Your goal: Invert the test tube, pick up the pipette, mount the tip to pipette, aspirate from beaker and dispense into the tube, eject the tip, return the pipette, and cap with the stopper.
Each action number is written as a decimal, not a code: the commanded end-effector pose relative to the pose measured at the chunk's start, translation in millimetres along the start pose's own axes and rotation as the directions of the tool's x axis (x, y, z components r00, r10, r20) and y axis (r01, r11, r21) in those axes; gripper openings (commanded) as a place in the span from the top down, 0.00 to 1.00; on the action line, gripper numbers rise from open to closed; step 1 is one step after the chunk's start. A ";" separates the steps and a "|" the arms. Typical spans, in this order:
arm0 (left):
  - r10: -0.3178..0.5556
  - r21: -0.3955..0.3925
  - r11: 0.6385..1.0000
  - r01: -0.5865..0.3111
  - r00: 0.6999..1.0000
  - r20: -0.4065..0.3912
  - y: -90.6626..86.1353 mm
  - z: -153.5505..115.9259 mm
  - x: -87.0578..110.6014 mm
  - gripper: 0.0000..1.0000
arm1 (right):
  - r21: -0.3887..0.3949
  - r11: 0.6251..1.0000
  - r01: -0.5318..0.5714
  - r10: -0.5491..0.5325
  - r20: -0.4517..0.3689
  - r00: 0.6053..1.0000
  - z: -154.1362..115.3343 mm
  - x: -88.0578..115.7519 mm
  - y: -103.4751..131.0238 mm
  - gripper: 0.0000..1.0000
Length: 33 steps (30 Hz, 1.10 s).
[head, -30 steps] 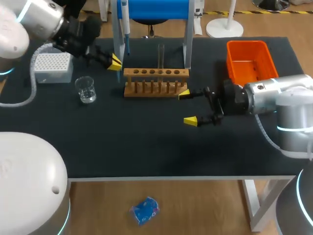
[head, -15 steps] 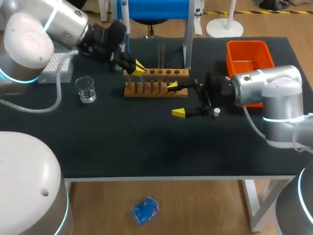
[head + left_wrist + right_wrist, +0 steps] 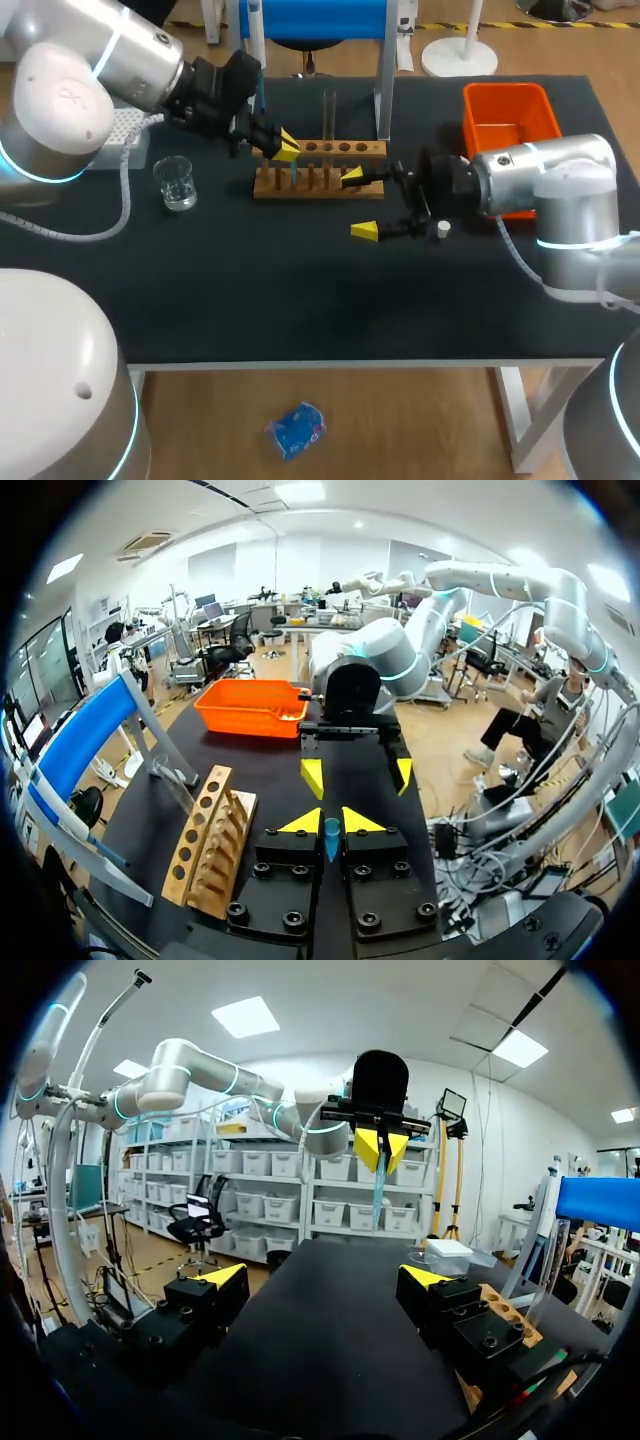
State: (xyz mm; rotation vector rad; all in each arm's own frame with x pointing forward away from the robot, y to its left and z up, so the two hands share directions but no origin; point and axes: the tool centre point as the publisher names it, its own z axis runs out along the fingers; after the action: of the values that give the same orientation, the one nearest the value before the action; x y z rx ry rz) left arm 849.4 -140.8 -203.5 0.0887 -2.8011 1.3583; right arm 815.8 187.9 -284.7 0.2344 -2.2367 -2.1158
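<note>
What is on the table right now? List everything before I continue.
rack: one, wooden, mid-table
clear tube: one, upright in the rack
beaker: one, clear, left of rack
tip box: one, white, behind beaker
bin: one, orange, far right
stand: one, blue, rear
pipette: one, white, hanging on stand
small white piece: one, possibly the stopper, behind right gripper's fingers
thin blue item: one, in left gripper
left gripper: shut, over rack's left end
right gripper: open, by rack's right end
</note>
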 end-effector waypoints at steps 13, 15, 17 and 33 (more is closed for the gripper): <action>-0.035 -0.016 0.999 0.035 0.999 -0.008 -2.0 47.8 14.1 1.00 | 0.001 1.000 0.001 -0.001 0.000 1.000 -0.2 0.3 0.0 0.00; -0.027 -0.009 1.000 0.027 0.999 -0.023 -4.2 53.7 16.7 1.00 | 0.001 1.000 0.001 -0.001 0.000 1.000 -0.2 0.3 0.0 0.00; -0.017 -0.008 1.000 0.017 1.000 -0.022 -7.1 58.0 19.3 1.00 | 0.001 1.000 0.001 -0.001 0.000 1.000 -0.2 0.3 0.0 0.00; 0.028 -0.003 1.000 -0.028 0.999 -0.043 -16.7 72.4 21.1 1.00 | -0.011 1.000 -0.009 0.009 -0.014 1.000 2.8 -4.9 -1.6 0.00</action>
State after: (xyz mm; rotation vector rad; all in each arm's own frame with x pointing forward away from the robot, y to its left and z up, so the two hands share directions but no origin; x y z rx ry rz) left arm 827.2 -207.5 -232.7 0.0233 -2.7836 1.3425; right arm 815.7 189.1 -283.8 0.2271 -2.2234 -2.1178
